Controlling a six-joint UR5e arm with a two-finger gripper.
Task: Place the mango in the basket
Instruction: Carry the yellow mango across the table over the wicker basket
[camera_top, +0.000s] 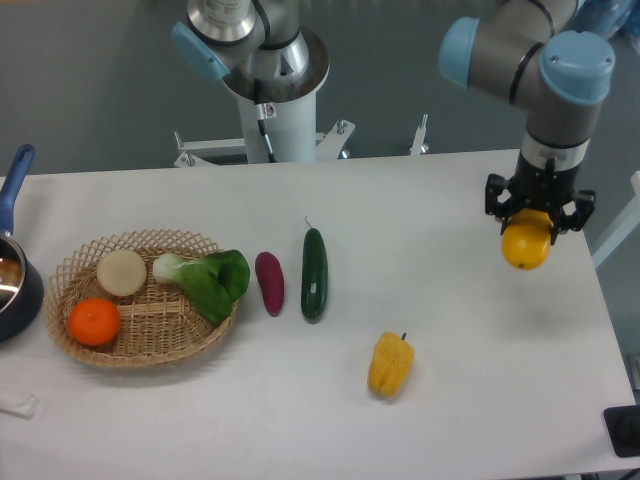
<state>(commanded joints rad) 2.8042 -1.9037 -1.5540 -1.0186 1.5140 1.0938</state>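
Nearest on the desk (470, 350), a yellow pepper (390, 364). Mid-desk at left, the basket (145, 340) holding an orange (94, 322), a pale round item (121, 271) and bok choy (205, 279); just beside it, a purple yam (269, 282) and a cucumber (314, 274). Far right, the pincer (534, 218) clamped on the mango (527, 246), raised above the desk, well apart from the basket.

The pot (14, 290) is cut off at the left edge; the hand (534, 215) hides the mango's (527, 247) top.
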